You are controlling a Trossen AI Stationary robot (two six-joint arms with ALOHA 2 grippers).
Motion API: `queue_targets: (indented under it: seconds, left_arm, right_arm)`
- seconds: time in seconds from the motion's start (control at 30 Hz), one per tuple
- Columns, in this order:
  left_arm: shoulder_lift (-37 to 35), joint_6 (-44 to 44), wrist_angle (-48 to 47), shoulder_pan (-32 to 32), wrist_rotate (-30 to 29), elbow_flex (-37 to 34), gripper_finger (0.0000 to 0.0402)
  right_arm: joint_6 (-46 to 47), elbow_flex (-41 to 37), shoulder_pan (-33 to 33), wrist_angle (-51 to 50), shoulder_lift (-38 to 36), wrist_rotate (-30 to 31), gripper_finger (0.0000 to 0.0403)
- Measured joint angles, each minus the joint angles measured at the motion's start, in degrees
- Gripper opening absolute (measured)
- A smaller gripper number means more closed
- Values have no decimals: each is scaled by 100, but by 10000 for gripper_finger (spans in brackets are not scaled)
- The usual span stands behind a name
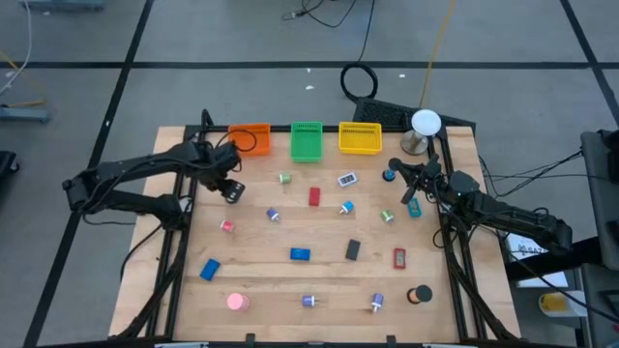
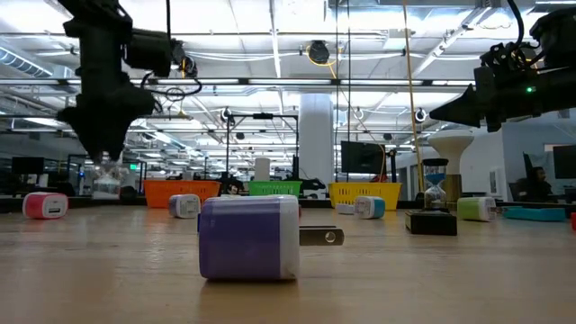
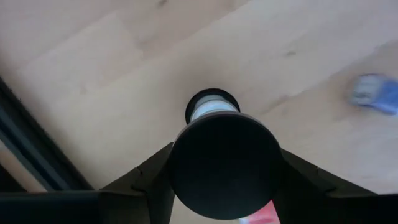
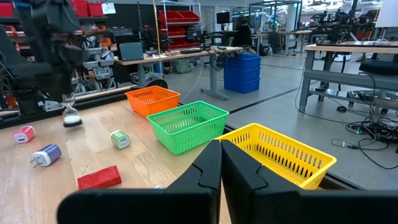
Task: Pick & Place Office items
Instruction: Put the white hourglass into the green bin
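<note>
High view: my left gripper sits over the wooden table's left rear part, just in front of the orange plastic mesh bin. Between its fingers is a small hourglass with black end caps and a pale glass middle. My right gripper waits over the right side of the table, near a teal piece.

Low view: the hourglass hangs directly beneath the left gripper with its long axis upright, one cap up and one down. Its lower cap is at or barely above the tabletop, and I cannot tell which. A purple-and-white plug block lies in the foreground, its metal prong pointing right.

Left wrist view: I look straight down the hourglass. Its near black cap fills the gap between the two dark fingers, which are partly open and press against it on either side. The pale body runs away from the camera towards the table. A blue piece lies well apart.

Right wrist view: my right fingers are pressed together and hold nothing. Across the table the hourglass stands vertical under the left gripper, left of the orange bin.
</note>
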Motion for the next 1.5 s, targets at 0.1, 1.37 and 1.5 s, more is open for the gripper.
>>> queue_targets:
  seconds: [0.1, 1.37, 1.5]
  left_arm:
    - [0, 153, -184, 101, 33, 430, 209]
    - [4324, 2455, 129, -916, 347, 4588, 210]
    - [4699, 2654, 155, -906, 235, 4856, 214]
  right_arm:
    - [-1, 0, 0, 0, 0, 0, 0]
    - [-1, 1, 0, 2, 1, 1, 0]
    - [-1, -1, 0, 2, 0, 1, 0]
